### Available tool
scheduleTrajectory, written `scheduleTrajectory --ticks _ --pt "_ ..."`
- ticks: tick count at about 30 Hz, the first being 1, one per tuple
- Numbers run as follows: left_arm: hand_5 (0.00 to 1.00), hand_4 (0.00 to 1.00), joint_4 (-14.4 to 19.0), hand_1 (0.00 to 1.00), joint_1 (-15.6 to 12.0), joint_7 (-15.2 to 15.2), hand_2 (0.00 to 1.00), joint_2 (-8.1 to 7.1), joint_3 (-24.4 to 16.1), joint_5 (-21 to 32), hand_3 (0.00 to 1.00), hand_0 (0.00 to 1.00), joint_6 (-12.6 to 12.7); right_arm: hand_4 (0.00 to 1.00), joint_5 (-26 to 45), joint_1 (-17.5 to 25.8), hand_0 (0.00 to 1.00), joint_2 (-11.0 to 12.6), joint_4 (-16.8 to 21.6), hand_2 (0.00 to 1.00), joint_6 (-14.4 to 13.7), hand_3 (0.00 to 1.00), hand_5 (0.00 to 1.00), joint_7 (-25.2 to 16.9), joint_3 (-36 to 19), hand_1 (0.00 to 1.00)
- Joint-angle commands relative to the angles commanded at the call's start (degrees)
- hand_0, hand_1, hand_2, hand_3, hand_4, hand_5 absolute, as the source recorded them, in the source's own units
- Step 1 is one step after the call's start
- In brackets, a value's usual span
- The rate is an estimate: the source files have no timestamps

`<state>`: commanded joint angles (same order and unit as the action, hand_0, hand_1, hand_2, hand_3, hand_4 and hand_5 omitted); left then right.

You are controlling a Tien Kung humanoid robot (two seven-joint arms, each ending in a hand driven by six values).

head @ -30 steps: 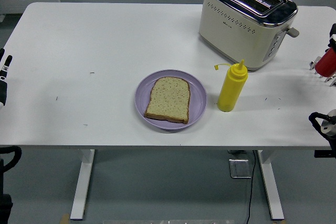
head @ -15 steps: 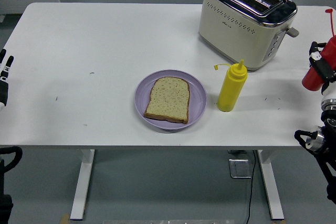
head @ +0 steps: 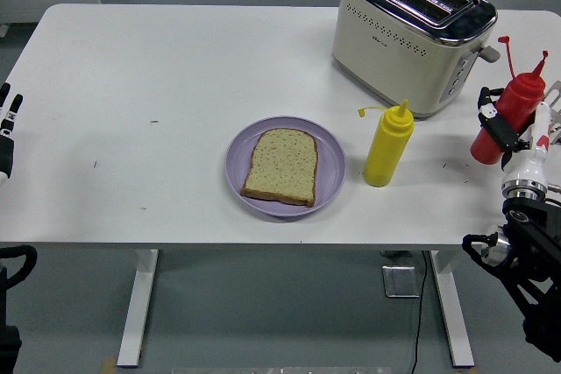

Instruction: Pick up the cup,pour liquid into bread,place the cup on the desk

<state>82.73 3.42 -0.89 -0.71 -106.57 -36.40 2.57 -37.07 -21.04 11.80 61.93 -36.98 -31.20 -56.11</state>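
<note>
Right hand (head: pixel 513 133) grips red bottle (head: pixel 508 116), tilted, right of toaster (head: pixel 410 35). Yellow bottle (head: pixel 387 145) and bread (head: pixel 281 165) on plate (head: pixel 329 168) before toaster. Left hand (head: pixel 7 133) far left, grip unclear.

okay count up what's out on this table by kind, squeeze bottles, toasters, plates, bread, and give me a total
Squeeze bottles: 2, the yellow bottle standing on the table and the red bottle held in the right hand
Toasters: 1, the toaster
Plates: 1, the purple plate
Bread slices: 1, the bread on the plate
Total: 5
</note>
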Motion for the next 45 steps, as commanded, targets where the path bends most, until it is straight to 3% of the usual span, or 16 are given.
scheduleTrajectory --ticks 17,45 --pt "0.998 0.667 0.0 0.849 0.24 -0.02 0.872 0.06 -0.29 0.0 0.757 0.837 0.03 0.57 3.01 -0.33 0.206 -0.62 -1.54 0.309 0.0 0.384 0.002 -1.75 4.72 0.241" --pt "0.998 0.666 0.02 0.85 0.31 -0.06 0.871 0.07 -0.32 -0.01 0.754 0.836 0.03 0.611 5.02 -0.73 0.275 -1.16 -2.21 0.375 0.0 0.387 0.06 -4.42 6.66 0.305"
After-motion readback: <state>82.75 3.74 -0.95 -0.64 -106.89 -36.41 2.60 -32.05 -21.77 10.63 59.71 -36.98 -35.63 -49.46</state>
